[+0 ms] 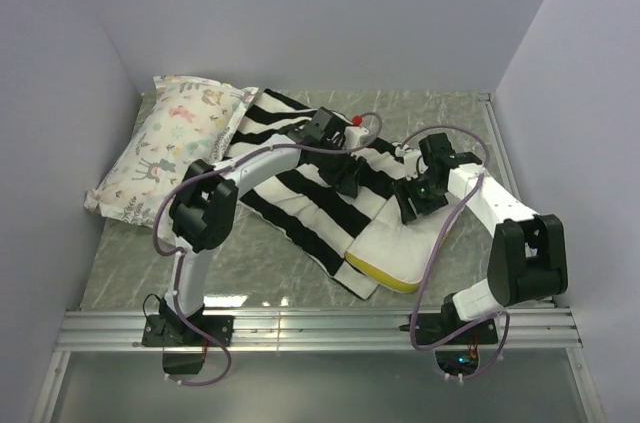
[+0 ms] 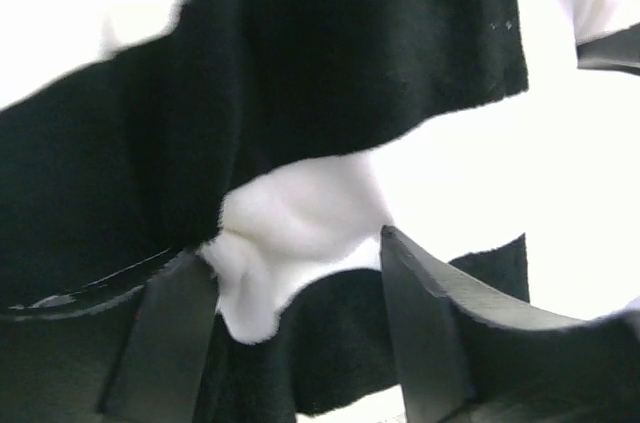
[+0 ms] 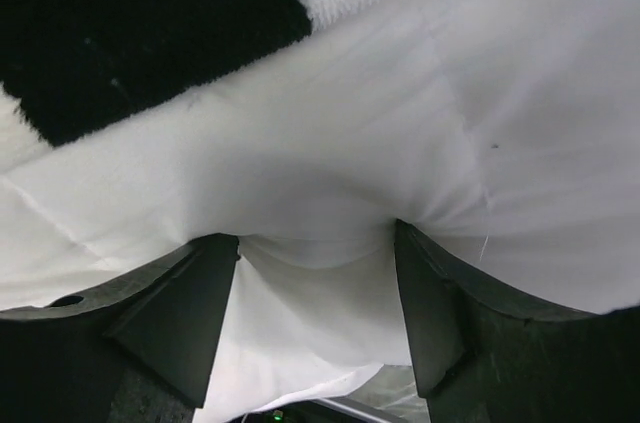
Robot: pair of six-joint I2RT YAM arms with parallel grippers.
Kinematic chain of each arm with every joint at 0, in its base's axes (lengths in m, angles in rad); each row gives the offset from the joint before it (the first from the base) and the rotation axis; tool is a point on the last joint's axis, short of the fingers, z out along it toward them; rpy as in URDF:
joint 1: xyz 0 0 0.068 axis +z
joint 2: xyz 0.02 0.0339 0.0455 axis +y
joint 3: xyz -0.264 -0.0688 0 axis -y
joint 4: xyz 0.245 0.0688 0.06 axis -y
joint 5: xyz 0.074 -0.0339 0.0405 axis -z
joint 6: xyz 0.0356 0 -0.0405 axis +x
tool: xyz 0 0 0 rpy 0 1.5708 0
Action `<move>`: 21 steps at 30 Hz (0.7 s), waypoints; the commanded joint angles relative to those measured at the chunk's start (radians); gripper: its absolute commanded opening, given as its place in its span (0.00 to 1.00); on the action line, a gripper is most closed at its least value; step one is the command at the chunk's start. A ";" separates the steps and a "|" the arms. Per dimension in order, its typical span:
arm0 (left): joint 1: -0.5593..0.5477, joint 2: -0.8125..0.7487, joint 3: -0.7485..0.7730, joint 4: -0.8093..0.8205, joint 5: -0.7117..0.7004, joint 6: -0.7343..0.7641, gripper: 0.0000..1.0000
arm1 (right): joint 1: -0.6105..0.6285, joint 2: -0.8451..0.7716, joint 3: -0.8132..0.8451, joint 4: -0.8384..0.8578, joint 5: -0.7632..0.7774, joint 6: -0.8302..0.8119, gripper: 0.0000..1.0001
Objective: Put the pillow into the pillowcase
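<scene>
The black and white striped pillowcase [image 1: 290,183] lies diagonally across the middle of the table. The cream-white pillow [image 1: 385,243], with its yellow band at the near edge, sticks out of the pillowcase's near right end. My left gripper [image 1: 345,178] is down on the pillowcase near that end. In the left wrist view its jaws [image 2: 290,248] stand apart with striped fabric [image 2: 300,93] bunched between them. My right gripper [image 1: 415,198] is on the pillow. In the right wrist view its jaws [image 3: 312,233] stand apart and press into white pillow fabric [image 3: 400,123].
A smaller pastel animal-print pillow [image 1: 170,143] lies at the far left against the wall. Lilac walls close in the table on the left, back and right. A metal rail [image 1: 320,328] runs along the near edge by the arm bases.
</scene>
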 commanded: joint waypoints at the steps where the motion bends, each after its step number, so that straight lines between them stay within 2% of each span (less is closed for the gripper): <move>1: 0.055 -0.144 -0.037 0.084 0.021 -0.028 0.70 | -0.004 -0.092 0.037 -0.035 -0.024 -0.053 0.72; 4: 0.083 -0.306 -0.164 0.075 -0.058 0.025 0.75 | -0.004 -0.199 0.053 -0.107 -0.078 -0.114 0.75; 8: 0.086 -0.483 -0.357 0.107 -0.144 -0.002 0.78 | 0.036 -0.293 -0.004 -0.161 -0.098 -0.197 0.79; 11: 0.173 -0.560 -0.446 0.109 -0.197 -0.071 0.78 | 0.082 -0.289 -0.044 -0.143 -0.052 -0.185 0.79; 12: 0.258 -0.571 -0.463 0.107 -0.206 -0.074 0.77 | 0.099 -0.272 -0.041 -0.131 -0.046 -0.168 0.79; 14: 0.381 -0.557 -0.458 0.080 -0.261 -0.038 0.73 | 0.116 -0.252 -0.032 -0.117 -0.049 -0.152 0.79; 17: 0.483 -0.501 -0.475 0.096 -0.327 0.040 0.69 | 0.208 -0.189 -0.024 -0.092 -0.006 -0.128 0.77; 21: 0.642 -0.338 -0.425 0.104 -0.394 0.070 0.66 | 0.257 -0.032 -0.035 -0.054 0.052 -0.102 0.75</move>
